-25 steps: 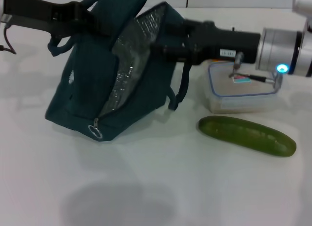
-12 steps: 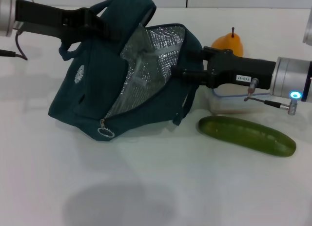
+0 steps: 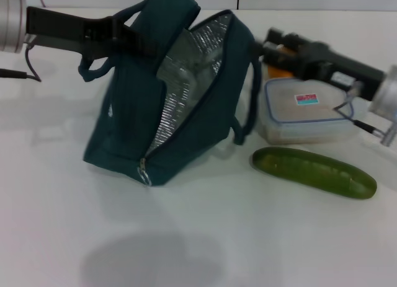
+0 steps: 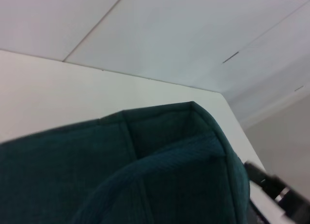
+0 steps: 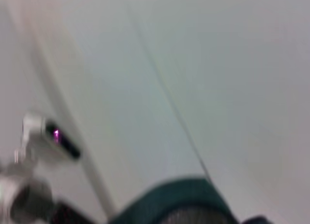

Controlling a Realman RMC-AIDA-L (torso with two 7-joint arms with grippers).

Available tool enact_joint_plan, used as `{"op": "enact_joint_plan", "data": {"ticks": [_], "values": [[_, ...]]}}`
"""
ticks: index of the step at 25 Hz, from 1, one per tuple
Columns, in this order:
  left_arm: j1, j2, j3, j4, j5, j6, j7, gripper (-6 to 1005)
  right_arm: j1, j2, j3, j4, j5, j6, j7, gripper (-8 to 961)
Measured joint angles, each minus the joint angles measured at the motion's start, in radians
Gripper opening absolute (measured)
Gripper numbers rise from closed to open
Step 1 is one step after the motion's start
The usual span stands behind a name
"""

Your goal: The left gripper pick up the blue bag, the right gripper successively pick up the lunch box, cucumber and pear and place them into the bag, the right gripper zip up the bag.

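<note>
a white tabletop [image 3: 205, 237] fills the frame. on it the blue bag [image 3: 180, 123] rests left of centre, the lunch box [image 3: 304, 116] at right, the cucumber [image 3: 313, 172] just below it.

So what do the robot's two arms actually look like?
Both are long black bars ending in a black tool. The left arm has a silver metal cuff at its base and a thin dark cable looping off it. The right arm also joins a silver cuff, with thin cables and a small metal plug hanging near it.
</note>
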Motion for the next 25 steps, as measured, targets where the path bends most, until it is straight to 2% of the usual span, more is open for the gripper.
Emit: {"op": "enact_joint_plan", "data": {"ticks": [4, 11, 18, 25], "values": [[0.01, -0.002, 0.0, 0.0, 0.002, -0.006, 0.009, 42, -0.042, 0.0, 0.001, 0.075, 0.164, -0.112, 0.022, 812], [0.018, -0.002, 0.0, 0.007, 0.004, -0.009, 0.011, 42, -0.177, -0.001, 0.008, 0.195, 0.365, -0.229, 0.212, 810], [0.021, -0.002, 0.0, 0.008, 0.004, -0.008, 0.011, 42, -0.255, -0.006, 0.009, 0.283, 0.42, -0.231, 0.393, 809], [0.02, 0.001, 0.0, 0.008, 0.004, -0.008, 0.011, 42, -0.271, -0.006, 0.007, 0.294, 0.421, -0.21, 0.432, 807]]}}
